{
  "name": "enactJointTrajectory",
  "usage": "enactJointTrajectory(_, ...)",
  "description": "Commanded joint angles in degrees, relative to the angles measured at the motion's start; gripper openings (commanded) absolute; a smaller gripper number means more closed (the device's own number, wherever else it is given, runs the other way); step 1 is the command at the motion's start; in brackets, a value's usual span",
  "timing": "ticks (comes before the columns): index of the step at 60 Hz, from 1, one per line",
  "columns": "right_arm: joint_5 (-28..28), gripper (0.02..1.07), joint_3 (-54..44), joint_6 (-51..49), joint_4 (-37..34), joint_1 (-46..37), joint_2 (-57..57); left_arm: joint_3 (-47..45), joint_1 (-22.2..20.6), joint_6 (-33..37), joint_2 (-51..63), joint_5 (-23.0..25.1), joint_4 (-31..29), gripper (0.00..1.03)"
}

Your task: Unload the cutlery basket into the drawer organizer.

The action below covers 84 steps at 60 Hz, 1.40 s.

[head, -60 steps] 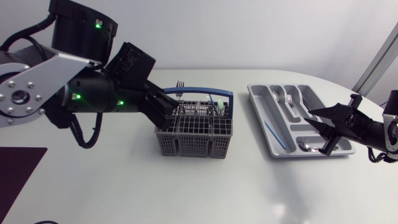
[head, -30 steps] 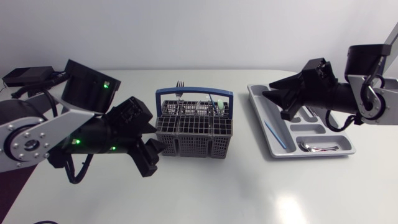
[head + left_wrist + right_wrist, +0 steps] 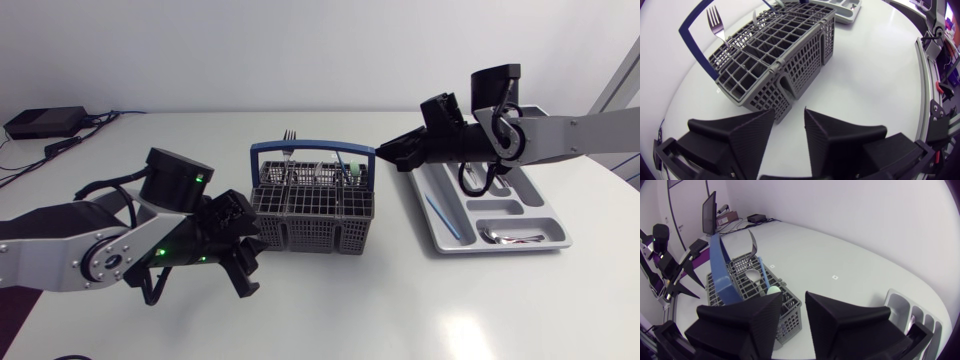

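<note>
Cutlery basket (image 3: 312,205), mid-table: fork (image 3: 289,136) upright at rear, more pieces inside. Drawer organizer (image 3: 421,200), to its right: spoon (image 3: 497,237), blue-handled utensil (image 3: 438,212). Your left gripper (image 3: 790,120), near basket's front corner: narrowly parted, empty. Your right gripper (image 3: 794,304), over the gap between both containers: narrowly parted, empty.

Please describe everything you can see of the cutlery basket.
The cutlery basket is a grey, plastic-looking grid box with several compartments and a blue arched handle over its length. It stands upright on the white table, left of the organizer tray. A fork stands in it, tines up, with a few other pieces. The open left gripper is just before one corner, apart from it; the open right gripper hovers near the other end.
</note>
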Motion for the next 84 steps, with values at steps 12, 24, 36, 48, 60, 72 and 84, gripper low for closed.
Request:
enactJointTrajectory(12, -1.64, 0.19, 3.94, 3.71, -3.39, 2.20, 3.91, 0.44, 0.75, 0.89, 7.65, -2.10, 7.42, 0.19)
enactJointTrajectory(24, -3.05, 0.19, 0.86, 2.56, -5.24, 4.31, 1.45, 2.20, 3.47, 0.89, 11.34, -2.28, 11.63, 0.19)
enactJointTrajectory(36, -3.14, 0.18, -3.97, 1.33, -6.91, 7.30, -3.82, 4.13, 6.20, 1.16, 14.15, -2.28, 15.24, 0.19)
enactJointTrajectory(48, -2.79, 0.18, -8.19, 0.45, -9.28, 10.99, -9.62, 7.04, 9.10, 1.16, 16.96, -2.19, 17.35, 0.19)
enactJointTrajectory(60, -1.29, 0.18, -9.51, 0.10, -9.46, 6.86, -13.66, 6.24, 10.68, 1.68, 15.38, -2.19, 17.61, 0.19)
enactJointTrajectory(72, 1.87, 0.18, -8.98, -1.48, -7.61, 0.45, -9.88, 6.77, 13.76, 1.51, 14.85, -2.10, 18.40, 0.19)
enactJointTrajectory(84, 5.30, 0.18, -7.93, -1.48, -3.92, 1.15, -2.59, 10.29, 14.11, 0.10, 18.10, -1.93, 18.67, 0.19)
